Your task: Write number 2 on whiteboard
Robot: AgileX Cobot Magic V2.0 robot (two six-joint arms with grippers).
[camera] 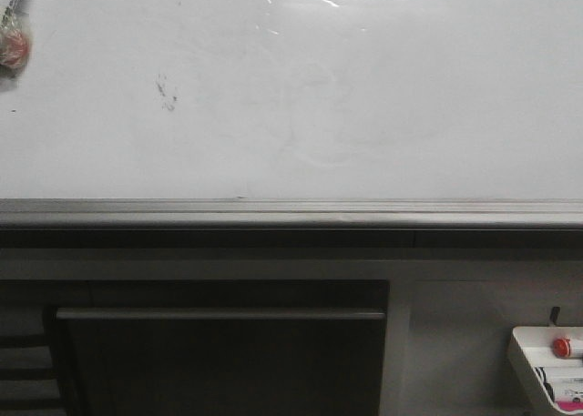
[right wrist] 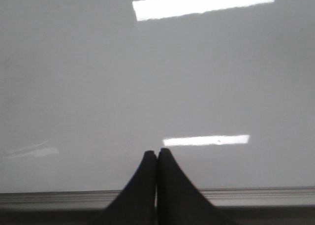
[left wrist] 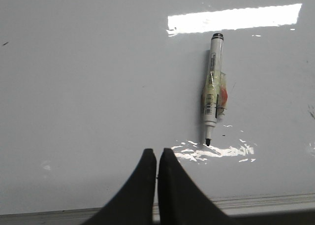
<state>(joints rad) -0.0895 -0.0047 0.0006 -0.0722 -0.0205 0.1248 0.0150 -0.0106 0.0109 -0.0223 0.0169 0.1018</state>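
Whiteboard lies flat in the front view, grey rail along its near edge, no number 2 on it yet, only a dark smudge and faint erased swirls. At the board's far left corner the front view catches a sliver of a marker; neither arm shows in that view. Left wrist view: left gripper has its jaws pressed together, holding nothing, hanging over the board just inside the rail. The marker lies flat on the board, ahead of the gripper and off to one side, apart from it, uncapped black tip pointing back toward the rail, butt end away, yellowish tape around the barrel. Long axis runs roughly along the gripper's line of sight, slightly tilted. Right wrist view: right gripper also closed and empty, over bare board near the rail, no marker in sight. Left arm looks the nearer one; it would need to open and reach forward and sideways, closing across the barrel. White tray with markers sits below the board's right end.
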